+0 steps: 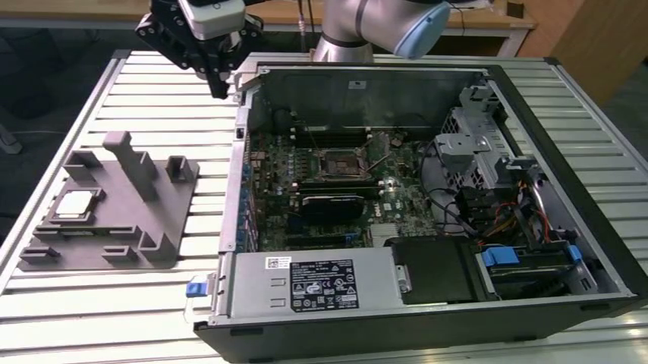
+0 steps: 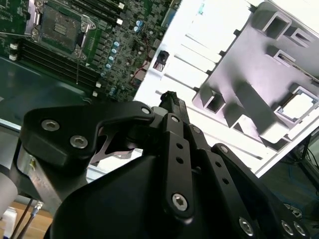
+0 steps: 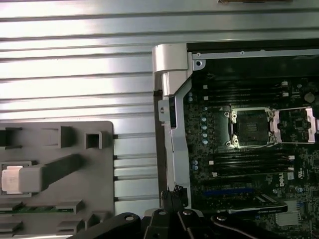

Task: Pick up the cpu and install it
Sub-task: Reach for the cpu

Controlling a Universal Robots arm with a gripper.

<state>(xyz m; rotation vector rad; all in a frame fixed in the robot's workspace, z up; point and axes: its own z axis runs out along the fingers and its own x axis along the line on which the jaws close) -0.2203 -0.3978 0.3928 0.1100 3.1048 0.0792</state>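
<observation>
The gripper [image 1: 218,89] hangs over bare slats of the table [image 1: 152,91], with nothing beneath its tips. Just beside it rises the side wall [image 1: 243,152] of the open computer case, standing between it and the socket [image 1: 341,162]. The socket is uncovered from above, its hold-down frame [image 3: 295,124] lying open to one side. On the gripper's other side the slats run free to the grey block [image 1: 167,220]. There a tall post [image 1: 132,163] stands right next to the cpu [image 1: 77,205], whose top is unobstructed.
</observation>
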